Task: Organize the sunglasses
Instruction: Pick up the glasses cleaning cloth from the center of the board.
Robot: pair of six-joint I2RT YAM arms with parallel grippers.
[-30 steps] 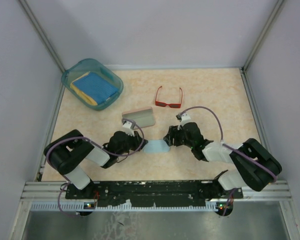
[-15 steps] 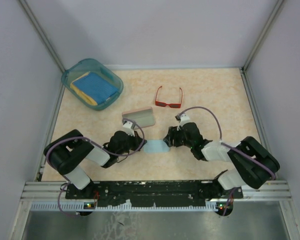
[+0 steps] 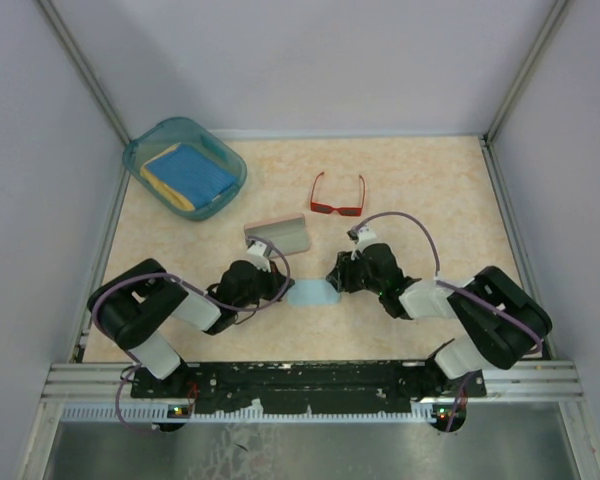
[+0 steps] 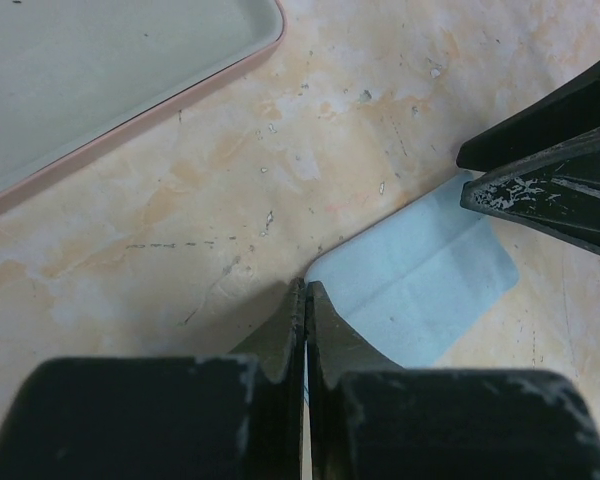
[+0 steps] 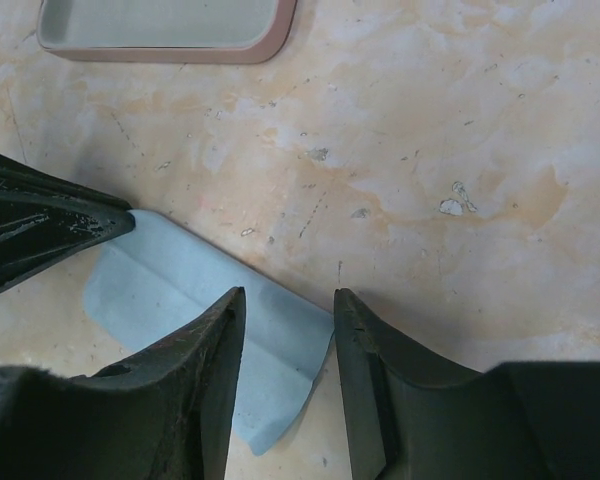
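Note:
The sunglasses (image 3: 337, 196), red-framed with dark lenses, lie open on the table beyond both grippers, untouched. A light blue cloth (image 3: 312, 293) lies folded between the grippers. My left gripper (image 3: 283, 287) is shut on the cloth's left corner; in the left wrist view the gripper (image 4: 306, 290) pinches the cloth (image 4: 420, 280) at its tip. My right gripper (image 3: 335, 280) is open, and in the right wrist view the gripper (image 5: 288, 300) straddles the cloth's (image 5: 180, 275) right edge, low over the table. The pink case (image 3: 278, 236) lies open just beyond the cloth.
A teal bin (image 3: 140, 150) holding blue and yellow cloths stands at the back left. The case (image 4: 100, 70) fills the left wrist view's upper left, and the case (image 5: 160, 25) lies at the top of the right wrist view. Walls enclose the table.
The right arm has edged slightly left toward the cloth. The left arm, cloth, case and sunglasses have not visibly moved.

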